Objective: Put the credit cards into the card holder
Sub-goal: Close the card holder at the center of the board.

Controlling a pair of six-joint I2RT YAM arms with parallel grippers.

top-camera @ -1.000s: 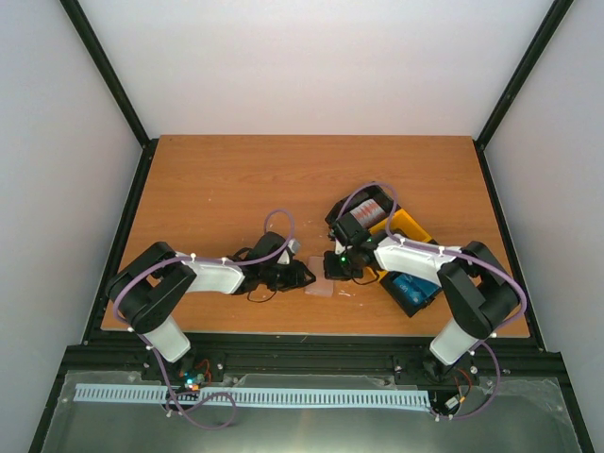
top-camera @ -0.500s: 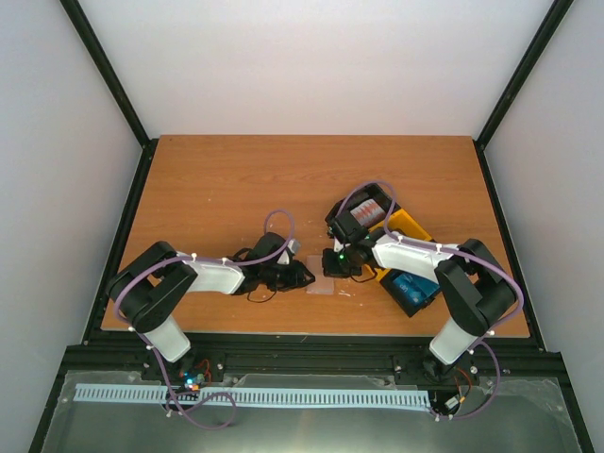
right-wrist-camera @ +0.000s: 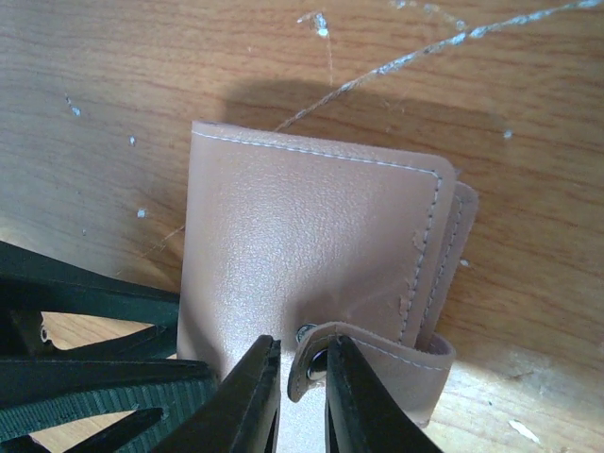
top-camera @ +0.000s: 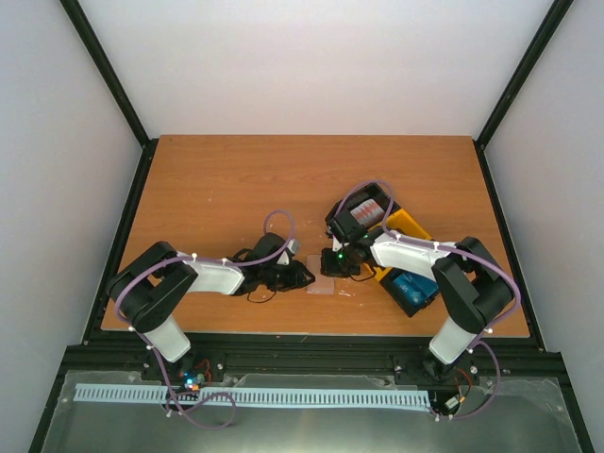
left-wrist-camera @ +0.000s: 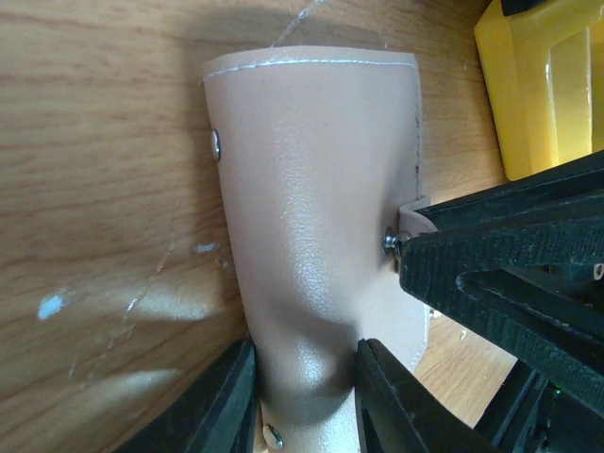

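Note:
The tan card holder [top-camera: 323, 286] lies folded on the table between both grippers. My left gripper [left-wrist-camera: 302, 401] is shut on its near end, and the leather bulges between the fingers [left-wrist-camera: 222, 406]. My right gripper [right-wrist-camera: 302, 396] stands slightly open around the holder's snap strap [right-wrist-camera: 377, 363]. One finger touches the strap and a gap shows on the other side. The card holder [right-wrist-camera: 302, 226] is still folded, with its strap curling up off the snap. Red credit cards [top-camera: 368, 209] and blue credit cards [top-camera: 412, 286] sit in the tray.
The black-and-yellow tray [top-camera: 408, 226] lies just right of the holder, under the right arm. Its yellow wall [left-wrist-camera: 538, 85] shows close to the holder in the left wrist view. The right gripper's body [left-wrist-camera: 510, 274] crowds the holder's right side.
The right wrist has shifted slightly left and away over the holder, and its jaws have eased apart. The left arm has stayed almost still.

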